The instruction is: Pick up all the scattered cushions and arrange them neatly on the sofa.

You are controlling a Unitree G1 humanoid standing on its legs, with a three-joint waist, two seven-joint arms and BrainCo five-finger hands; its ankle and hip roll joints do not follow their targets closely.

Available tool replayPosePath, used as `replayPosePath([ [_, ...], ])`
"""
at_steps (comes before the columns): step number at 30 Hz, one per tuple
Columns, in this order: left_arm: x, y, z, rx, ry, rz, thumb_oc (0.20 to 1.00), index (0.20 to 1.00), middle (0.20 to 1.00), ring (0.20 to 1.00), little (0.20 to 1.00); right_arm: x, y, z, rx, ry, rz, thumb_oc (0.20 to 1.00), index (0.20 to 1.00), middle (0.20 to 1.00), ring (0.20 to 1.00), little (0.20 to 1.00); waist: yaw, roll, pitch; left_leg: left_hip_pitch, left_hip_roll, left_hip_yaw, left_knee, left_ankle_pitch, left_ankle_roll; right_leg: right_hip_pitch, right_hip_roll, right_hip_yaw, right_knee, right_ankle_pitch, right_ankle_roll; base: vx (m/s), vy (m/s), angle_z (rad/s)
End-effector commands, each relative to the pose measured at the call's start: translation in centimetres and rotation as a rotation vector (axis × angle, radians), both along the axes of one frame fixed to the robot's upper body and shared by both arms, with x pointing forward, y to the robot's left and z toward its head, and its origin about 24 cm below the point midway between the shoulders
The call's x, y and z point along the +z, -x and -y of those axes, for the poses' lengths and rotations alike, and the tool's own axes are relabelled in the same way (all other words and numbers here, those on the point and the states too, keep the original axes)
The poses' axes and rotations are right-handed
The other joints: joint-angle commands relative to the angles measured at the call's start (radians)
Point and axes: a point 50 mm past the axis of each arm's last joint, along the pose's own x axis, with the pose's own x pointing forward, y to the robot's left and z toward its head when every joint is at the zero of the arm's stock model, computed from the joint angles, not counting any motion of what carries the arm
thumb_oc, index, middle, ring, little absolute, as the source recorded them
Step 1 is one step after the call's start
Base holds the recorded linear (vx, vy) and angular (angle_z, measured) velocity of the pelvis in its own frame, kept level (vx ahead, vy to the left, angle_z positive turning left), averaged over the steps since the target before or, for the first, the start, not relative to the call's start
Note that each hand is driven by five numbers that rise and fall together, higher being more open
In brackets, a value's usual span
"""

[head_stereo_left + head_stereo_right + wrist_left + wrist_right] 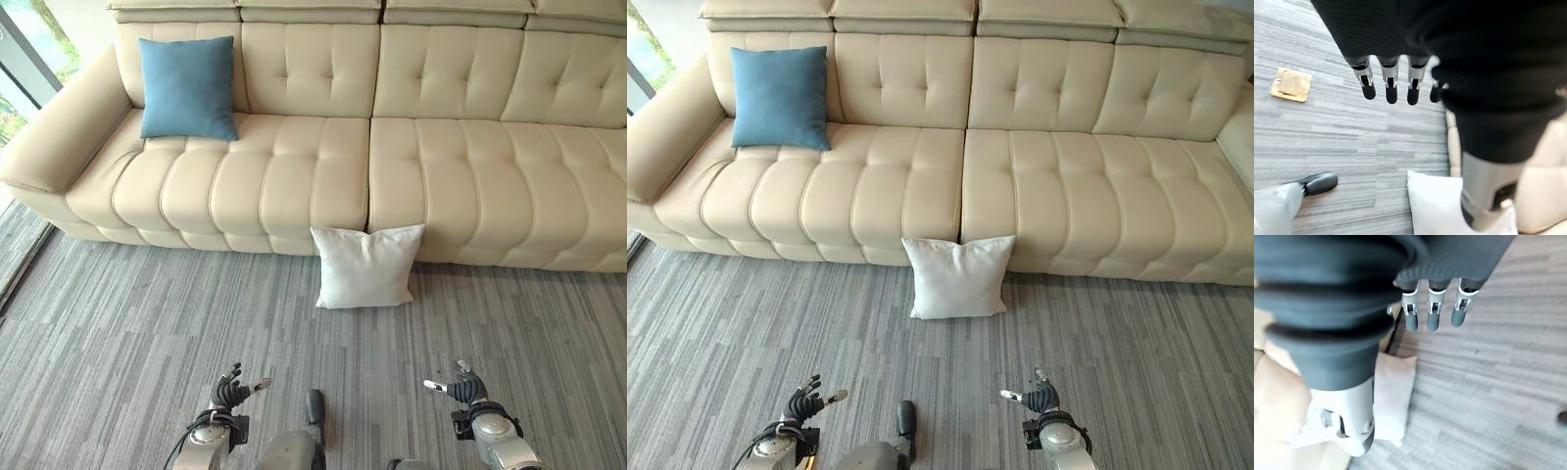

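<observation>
Leaning against the sofa [323, 166] front, the white cushion [365, 266] should be grasped by both side edges; left hand [231, 392] and right hand [464, 389] are held empty, fingers relaxed.

Open carpet between hands and sofa; one cushion on the floor.
Left hand [231, 394] and right hand [464, 388], lower frame, fingers relaxed, hold nothing. White cushion [365, 266], centre, leans against the sofa [294, 176] front. Blue cushion [186, 88] occupies the upper-left seat; remaining seats bare.
</observation>
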Motion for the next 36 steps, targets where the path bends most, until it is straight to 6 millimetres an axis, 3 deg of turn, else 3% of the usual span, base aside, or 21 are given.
replayPosePath([
  [1,0.9,-0.4,-1.4,0.010,-0.041,0.043,1.000,1.000,1.000,1.000,1.000,0.6,-0.9,0.1,0.046,0.043,0.032,1.000,1.000,1.000,1.000,1.000,0.011,-0.011,0.004,0.011,0.053,-0.044,0.042,-0.124,-0.065,-0.048,0.039,0.031,0.032,0.156,-0.007,0.22,0.122,0.02],
  [4,1.1,-0.7,-1.4,0.012,-0.038,0.058,1.000,1.000,1.000,1.000,1.000,0.8,-1.1,0.0,0.044,0.036,0.044,1.000,1.000,1.000,1.000,1.000,-0.002,-0.002,0.019,0.054,0.051,-0.045,0.026,-0.137,-0.066,-0.085,0.045,0.001,-0.002,0.126,-0.019,0.24,0.043,-0.14],
  [5,1.3,-1.0,-1.4,0.012,-0.037,0.072,1.000,1.000,1.000,1.000,1.000,1.0,-1.4,0.1,0.037,0.041,0.054,1.000,1.000,1.000,1.000,1.000,-0.010,0.000,0.027,0.082,0.052,-0.041,0.014,-0.154,-0.072,-0.122,0.047,-0.048,-0.092,0.110,-0.027,0.17,-0.027,0.05],
  [7,1.3,-1.1,-1.2,0.006,-0.036,0.071,1.000,1.000,1.000,1.000,1.000,1.0,-1.5,0.3,0.037,0.051,0.054,1.000,1.000,1.000,1.000,1.000,-0.022,0.000,0.040,0.110,0.051,-0.043,0.010,-0.165,-0.076,-0.140,0.059,-0.057,-0.151,0.110,-0.028,0.18,-0.039,-0.08],
  [8,1.3,-1.2,-1.2,0.006,-0.036,0.071,1.000,1.000,1.000,1.000,1.000,1.1,-1.5,0.3,0.037,0.051,0.054,1.000,1.000,1.000,1.000,1.000,-0.022,0.001,0.039,0.107,0.052,-0.043,0.010,-0.164,-0.076,-0.140,0.061,-0.058,-0.156,0.114,-0.029,0.27,-0.093,-0.07],
  [9,1.4,-1.4,-1.2,0.005,-0.040,0.076,1.000,1.000,1.000,1.000,1.000,1.2,-1.6,0.5,0.032,0.066,0.054,1.000,1.000,1.000,1.000,1.000,-0.038,-0.005,0.041,0.135,0.048,-0.048,0.003,-0.179,-0.084,-0.170,0.077,-0.059,-0.266,0.142,-0.015,0.27,-0.119,-0.02],
  [12,2.0,-2.3,-0.8,-0.016,-0.038,0.117,1.000,1.000,1.000,1.000,1.000,1.2,-1.3,0.9,0.018,0.078,0.058,1.000,1.000,1.000,1.000,1.000,-0.071,-0.012,0.042,0.194,0.049,-0.065,0.002,-0.221,-0.102,-0.185,0.089,-0.037,-0.379,0.185,-0.002,0.41,-0.228,-0.01],
  [16,1.8,-2.0,-0.1,-0.029,-0.008,0.114,1.000,1.000,1.000,1.000,1.000,1.0,-0.8,1.4,-0.021,0.060,0.055,1.000,1.000,1.000,1.000,1.000,-0.090,0.004,0.013,0.219,0.080,-0.061,0.066,-0.272,-0.121,-0.132,0.110,-0.018,-0.371,0.159,-0.041,0.30,-0.174,0.12],
  [18,1.9,-2.2,0.2,-0.008,0.024,0.128,1.000,1.000,1.000,1.000,1.000,1.2,-0.9,1.9,-0.040,0.060,0.066,1.000,1.000,1.000,1.000,1.000,-0.095,0.011,0.017,0.184,0.091,-0.064,0.176,-0.257,-0.139,-0.111,0.118,-0.022,-0.364,0.137,-0.062,0.23,-0.202,0.17],
  [19,2.2,-2.7,0.6,-0.007,0.047,0.148,1.000,1.000,1.000,1.000,1.000,1.6,-1.2,2.6,-0.054,0.072,0.080,1.000,1.000,1.000,1.000,1.000,-0.092,0.004,0.027,0.122,0.083,-0.081,0.306,-0.220,-0.150,-0.086,0.118,-0.016,-0.372,0.122,-0.084,0.16,-0.162,0.17],
  [23,2.6,-3.2,0.8,-0.002,0.064,0.178,1.000,1.000,1.000,1.000,1.000,1.9,-1.4,3.1,-0.058,0.088,0.091,1.000,1.000,1.000,1.000,1.000,-0.079,-0.003,0.038,0.040,0.070,-0.112,0.396,-0.193,-0.152,-0.040,0.120,-0.013,-0.386,0.094,-0.104,0.18,-0.102,-0.07],
  [26,2.6,-2.8,0.6,0.000,0.066,0.176,1.000,1.000,1.000,1.000,1.000,2.1,-1.3,3.4,-0.048,0.101,0.091,1.000,1.000,1.000,1.000,1.000,-0.062,-0.011,0.035,0.003,0.065,-0.117,0.317,-0.223,-0.140,-0.002,0.116,-0.008,-0.408,0.075,-0.101,0.23,-0.005,-0.03],
  [28,2.4,-2.4,0.6,0.004,0.070,0.161,1.000,1.000,1.000,1.000,1.000,2.2,-1.4,3.6,-0.042,0.112,0.097,1.000,1.000,1.000,1.000,1.000,-0.049,-0.002,0.033,-0.026,0.069,-0.138,0.233,-0.178,-0.147,0.025,0.126,-0.001,-0.420,0.060,-0.099,0.23,0.052,-0.12],
  [30,2.1,-2.0,0.7,0.006,0.073,0.144,1.000,1.000,1.000,1.000,1.000,2.3,-1.4,3.8,-0.048,0.122,0.100,1.000,1.000,1.000,1.000,1.000,-0.031,0.010,0.037,-0.078,0.087,-0.160,0.118,-0.075,-0.160,0.072,0.142,0.001,-0.430,0.029,-0.099,0.27,0.079,-0.16],
  [31,2.1,-2.0,0.7,0.006,0.073,0.144,1.000,1.000,1.000,1.000,1.000,2.3,-1.4,3.8,-0.048,0.122,0.100,1.000,1.000,1.000,1.000,1.000,-0.031,0.009,0.037,-0.075,0.085,-0.161,0.115,-0.074,-0.160,0.073,0.141,0.001,-0.430,0.028,-0.099,0.19,0.088,0.07],
  [33,2.0,-1.7,0.6,0.008,0.067,0.135,1.000,1.000,1.000,1.000,1.000,2.1,-1.1,3.8,-0.055,0.130,0.085,1.000,1.000,1.000,1.000,1.000,-0.027,0.014,0.038,-0.099,0.105,-0.091,0.066,-0.043,-0.167,0.094,0.146,0.007,-0.417,0.009,-0.096,0.22,0.143,-0.03],
  [36,1.7,-1.2,0.4,0.010,0.062,0.117,1.000,1.000,1.000,1.000,1.000,1.7,-0.7,3.4,-0.041,0.124,0.067,1.000,1.000,1.000,1.000,1.000,-0.018,0.013,0.014,-0.074,0.093,-0.093,0.051,-0.047,-0.154,0.114,0.137,0.024,-0.404,0.002,-0.084,0.19,0.153,-0.14],
])
